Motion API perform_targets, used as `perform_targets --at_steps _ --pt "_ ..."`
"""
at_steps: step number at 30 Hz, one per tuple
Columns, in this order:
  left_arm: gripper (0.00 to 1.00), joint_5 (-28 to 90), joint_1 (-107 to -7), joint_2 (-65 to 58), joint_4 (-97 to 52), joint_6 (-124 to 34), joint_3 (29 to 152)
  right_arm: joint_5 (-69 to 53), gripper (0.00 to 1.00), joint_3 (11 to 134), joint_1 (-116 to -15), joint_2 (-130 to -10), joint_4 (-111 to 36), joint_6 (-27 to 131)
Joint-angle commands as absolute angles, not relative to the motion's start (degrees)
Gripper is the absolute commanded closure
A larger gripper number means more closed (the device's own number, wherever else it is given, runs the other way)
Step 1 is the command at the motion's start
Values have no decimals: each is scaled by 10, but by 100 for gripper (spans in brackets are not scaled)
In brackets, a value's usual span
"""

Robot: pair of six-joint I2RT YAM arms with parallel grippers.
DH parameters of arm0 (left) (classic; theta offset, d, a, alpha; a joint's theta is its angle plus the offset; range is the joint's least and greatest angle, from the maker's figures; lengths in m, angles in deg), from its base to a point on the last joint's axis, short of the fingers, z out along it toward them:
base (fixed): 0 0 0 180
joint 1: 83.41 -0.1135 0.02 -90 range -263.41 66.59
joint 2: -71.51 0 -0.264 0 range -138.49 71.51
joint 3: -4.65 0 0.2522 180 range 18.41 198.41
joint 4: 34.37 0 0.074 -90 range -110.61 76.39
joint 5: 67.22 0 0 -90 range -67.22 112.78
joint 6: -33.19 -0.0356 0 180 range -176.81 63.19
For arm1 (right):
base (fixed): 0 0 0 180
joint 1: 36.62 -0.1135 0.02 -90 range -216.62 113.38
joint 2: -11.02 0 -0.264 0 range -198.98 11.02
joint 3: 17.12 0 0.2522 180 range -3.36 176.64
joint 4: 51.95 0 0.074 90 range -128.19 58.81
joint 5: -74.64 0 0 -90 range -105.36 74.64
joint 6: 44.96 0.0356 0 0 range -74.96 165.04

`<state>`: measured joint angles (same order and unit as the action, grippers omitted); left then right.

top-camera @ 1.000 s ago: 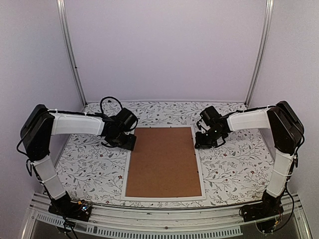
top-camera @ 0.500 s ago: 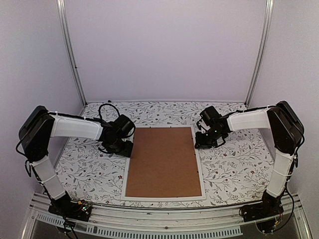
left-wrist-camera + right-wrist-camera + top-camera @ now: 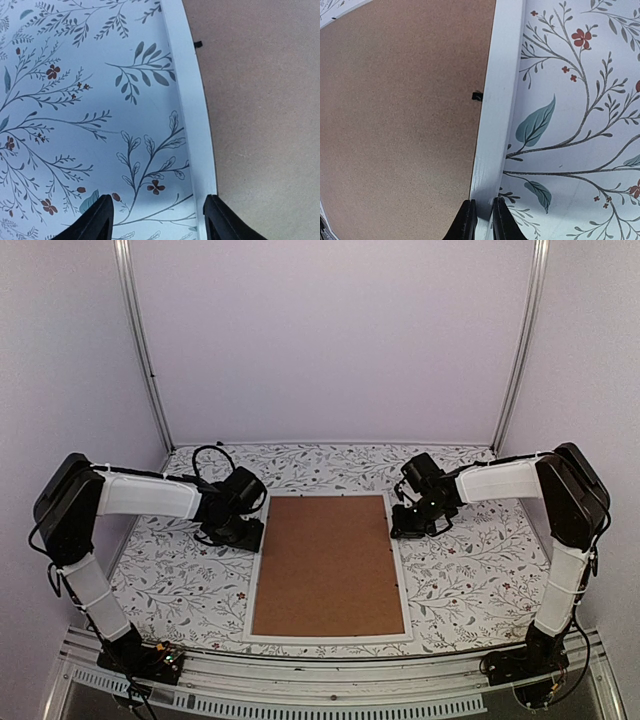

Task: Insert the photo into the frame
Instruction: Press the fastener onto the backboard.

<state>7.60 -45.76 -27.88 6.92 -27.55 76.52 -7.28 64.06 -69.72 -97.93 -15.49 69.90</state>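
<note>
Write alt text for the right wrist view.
The right gripper, fingertips nearly closed, sits over the white rail of the frame, which runs up the picture. Left of the rail is the brown backing panel with a small black tab at its edge; right is the floral tablecloth.

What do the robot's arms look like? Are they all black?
No. The left arm and right arm have white sleeves between chunky black joints and black bases. A thin black cable loops beside the left wrist. The fingers are black, smooth and tapered.
</note>
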Motion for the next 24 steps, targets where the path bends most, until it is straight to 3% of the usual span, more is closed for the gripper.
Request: perform_targets --at_steps 1,24 --pt "35 85 -462 -287 54 -269 763 -66 86 621 -706 -1008 -149 703" --pt "35 99 -409 -341 44 -247 770 -62 86 619 -706 -1009 -153 706"
